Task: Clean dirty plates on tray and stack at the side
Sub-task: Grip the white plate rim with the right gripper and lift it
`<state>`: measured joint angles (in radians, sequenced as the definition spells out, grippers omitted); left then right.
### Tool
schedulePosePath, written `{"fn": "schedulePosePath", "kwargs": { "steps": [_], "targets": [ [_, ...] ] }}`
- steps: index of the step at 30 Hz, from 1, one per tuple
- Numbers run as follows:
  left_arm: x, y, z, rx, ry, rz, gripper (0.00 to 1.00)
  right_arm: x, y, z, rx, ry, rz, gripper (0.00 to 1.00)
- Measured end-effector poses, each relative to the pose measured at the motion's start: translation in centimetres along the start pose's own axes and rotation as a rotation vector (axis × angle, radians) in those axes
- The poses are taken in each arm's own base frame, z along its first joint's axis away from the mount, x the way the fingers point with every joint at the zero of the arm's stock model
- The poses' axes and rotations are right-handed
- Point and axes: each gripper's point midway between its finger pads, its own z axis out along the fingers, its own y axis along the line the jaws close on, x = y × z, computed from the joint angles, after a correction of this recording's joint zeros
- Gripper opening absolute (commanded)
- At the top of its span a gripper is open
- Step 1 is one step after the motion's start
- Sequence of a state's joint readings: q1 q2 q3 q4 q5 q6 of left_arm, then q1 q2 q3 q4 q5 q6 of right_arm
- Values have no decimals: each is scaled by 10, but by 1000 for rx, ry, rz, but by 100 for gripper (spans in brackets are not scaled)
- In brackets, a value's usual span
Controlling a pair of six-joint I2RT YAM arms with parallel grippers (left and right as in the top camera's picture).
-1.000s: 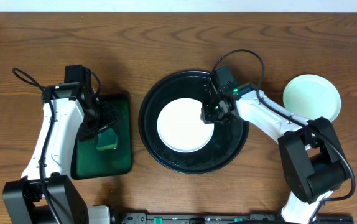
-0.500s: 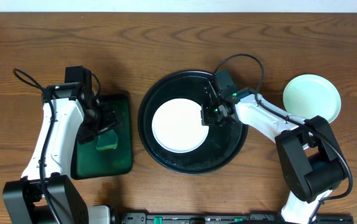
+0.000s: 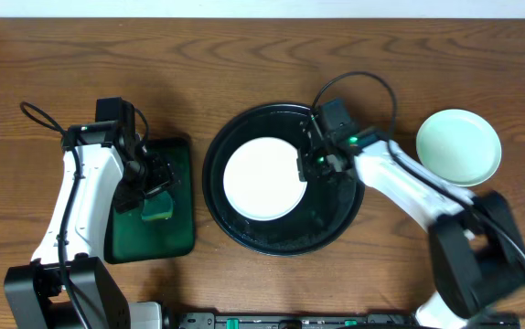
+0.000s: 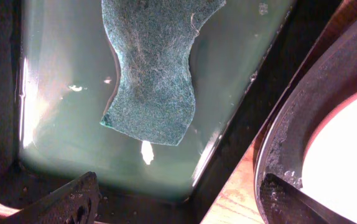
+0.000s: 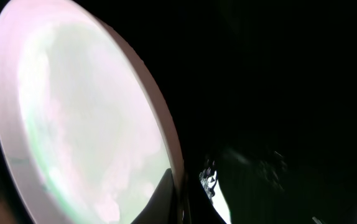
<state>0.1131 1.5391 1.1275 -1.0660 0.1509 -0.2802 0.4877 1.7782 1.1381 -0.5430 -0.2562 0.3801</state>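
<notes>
So the right gripper (image 3: 310,164) is shut tight, fingertips right at the right-hand edge of the plate (image 3: 261,179) inside the big black tray (image 3: 244,233). From the wrist cam the tips (image 5: 173,186) are pinching the rim of the plate (image 5: 79,112). That plate is held up off the tray floor, a bit left of the tray's centre, and looks pretty much plain white from above, with a faint greenish tinge up close. The tray floor around it has wet-looking specks.

A second plate (image 3: 458,146), pale green-tinted, sits on the table (image 3: 244,64) off to the right, well apart from the tray.

The left gripper (image 3: 153,183) is spread wide with nothing in it, hanging over the green rectangular tray (image 3: 176,228) above the sponge (image 4: 153,68).
</notes>
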Motion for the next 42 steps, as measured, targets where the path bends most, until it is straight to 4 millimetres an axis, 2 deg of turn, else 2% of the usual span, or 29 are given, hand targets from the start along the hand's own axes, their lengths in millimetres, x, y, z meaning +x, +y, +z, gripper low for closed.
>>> {"fn": "schedulePosePath", "kwargs": {
  "steps": [4, 8, 12, 22, 26, 30, 37, 42],
  "targets": [
    [0, 0, 0, 0, 0, 0, 84, -13, 12, -47, -3, -108, -45, 1],
    [0, 0, 0, 0, 0, 0, 84, -16, 12, -73, 26, -160, -77, 1],
    [0, 0, 0, 0, 0, 0, 84, -13, 2, -81, 89, -167, -89, 1],
    [0, 0, 0, 0, 0, 0, 84, -15, -30, -88, 277, -182, -148, 1],
    [0, 0, 0, 0, 0, 0, 84, -12, -37, -93, 326, -162, -176, 1],
    [0, 0, 0, 0, 0, 0, 84, -20, -37, -107, 384, -176, -221, 1],
    [0, 0, 0, 0, 0, 0, 84, -35, -20, -136, 513, -224, -365, 1],
    [0, 0, 0, 0, 0, 0, 84, -41, -19, -156, 619, -241, -430, 1]
  ]
}}
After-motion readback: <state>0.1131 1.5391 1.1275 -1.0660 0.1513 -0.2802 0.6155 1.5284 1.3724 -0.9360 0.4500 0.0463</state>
